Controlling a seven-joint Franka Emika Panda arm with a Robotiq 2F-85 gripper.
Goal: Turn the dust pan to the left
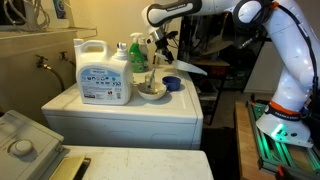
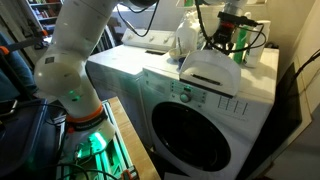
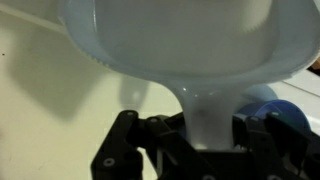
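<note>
Wrist view alone shows the gripper point(image 3: 198, 126) clamped on the handle of the white dust pan point(image 3: 170, 40), with a blue object point(image 3: 275, 108) just beside it; both exterior views place the dust pan point(image 2: 210, 68) at the washer point(image 1: 120, 112) top's front edge, near the beige bowl point(image 1: 151, 90).

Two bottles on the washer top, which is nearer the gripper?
The green soap bottle, well behind the beige bowl. The big white detergent jug stands beyond it, farther from the gripper, which holds a white pan.
</note>
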